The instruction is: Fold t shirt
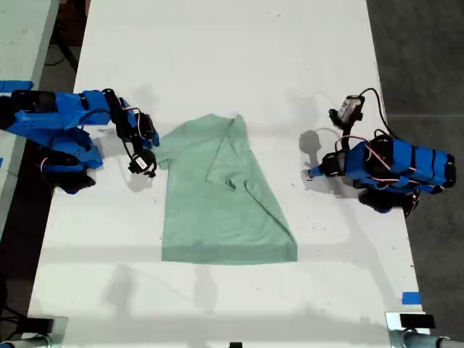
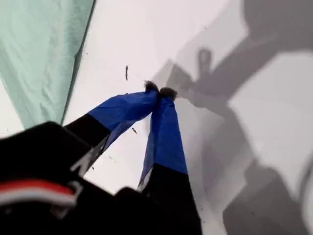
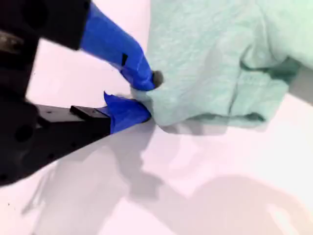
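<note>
My second gripper (image 3: 146, 100) pinches the t shirt's (image 1: 221, 196) sleeve edge mid-table (image 1: 217, 43); lift it gently before folding inward. My first gripper (image 2: 159, 91) is pressed together, empty, beside the shirt.

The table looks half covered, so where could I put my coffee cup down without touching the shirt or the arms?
The far end of the table beyond the t shirt is bare, as is the near strip below its hem. Crowded: the middle, where my second gripper grips a sleeve and my first gripper rests shut beside the cloth.
</note>
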`<move>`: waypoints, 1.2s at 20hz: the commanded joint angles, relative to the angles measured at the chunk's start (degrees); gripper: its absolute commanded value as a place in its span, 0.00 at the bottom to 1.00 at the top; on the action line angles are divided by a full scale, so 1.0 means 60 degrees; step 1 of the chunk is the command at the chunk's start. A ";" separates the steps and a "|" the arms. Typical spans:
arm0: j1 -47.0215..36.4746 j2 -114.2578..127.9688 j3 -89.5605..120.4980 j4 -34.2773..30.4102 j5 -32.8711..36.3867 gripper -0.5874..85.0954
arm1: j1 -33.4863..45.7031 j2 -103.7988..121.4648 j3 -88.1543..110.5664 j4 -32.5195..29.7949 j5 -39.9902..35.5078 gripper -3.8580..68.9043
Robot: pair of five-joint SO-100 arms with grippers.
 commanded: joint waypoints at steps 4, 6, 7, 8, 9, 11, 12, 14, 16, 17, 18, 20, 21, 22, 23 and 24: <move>0.0776 -0.0645 -0.1479 0.1084 -0.0469 0.00 | -0.0059 0.0103 0.0366 0.0029 0.0044 0.06; 0.1069 -0.0674 -0.2886 0.2183 -0.0527 0.00 | -0.0059 0.0103 0.0366 0.0029 0.0044 0.06; 0.1143 -0.0806 -0.3838 0.2842 -0.0483 0.00 | -0.0044 0.0103 0.0366 0.0029 0.0029 0.06; 0.1172 -0.1099 -0.4951 0.3545 -0.0381 0.00 | -0.0044 0.0103 0.0366 0.0029 0.0029 0.06; 0.1201 -0.1465 -0.6079 0.4116 -0.0205 0.00 | -0.0044 0.0103 0.0366 0.0029 0.0029 0.06; 0.1392 -0.2417 -0.8320 0.4834 0.0117 0.00 | -0.0044 0.0103 0.0366 0.0029 0.0029 0.06; 0.1567 -0.3047 -0.9419 0.5098 0.0176 0.00 | -0.0044 0.0103 0.0366 0.0029 0.0015 0.06; 0.2007 -0.4424 -1.1367 0.5347 0.0234 0.00 | -0.0044 0.0103 0.0366 0.0029 0.0000 0.06; 0.2402 -0.5845 -1.3052 0.5435 0.0249 0.00 | -0.0044 0.0103 0.0366 0.0029 -0.0029 0.06; 0.2593 -0.6592 -1.3857 0.5449 0.0249 0.00 | -0.0044 0.0103 0.0366 0.0029 -0.0044 0.06; 0.2798 -0.7324 -1.4692 0.5449 0.0249 0.00 | -0.0044 0.0103 0.0366 0.0029 -0.0059 0.06; 0.3208 -0.8511 -1.5937 0.5332 0.0249 0.00 | -0.0059 0.0103 0.0366 0.0029 -0.0073 0.06; 0.3384 -0.8701 -1.5937 0.5068 0.0190 0.00 | -0.0059 0.0103 0.0366 0.0029 -0.0088 0.06; 0.3516 -0.8848 -1.5937 0.4995 0.0073 0.04 | -0.0059 0.0103 0.0366 0.0029 -0.0103 0.06; 0.3662 -0.8906 -1.5937 0.4937 0.0029 0.24 | -0.0059 0.0103 0.0366 0.0029 -0.0117 0.06; 0.3721 -0.8906 -1.5937 0.4951 0.0015 0.36 | -0.0059 0.0103 0.0366 0.0029 -0.0132 0.06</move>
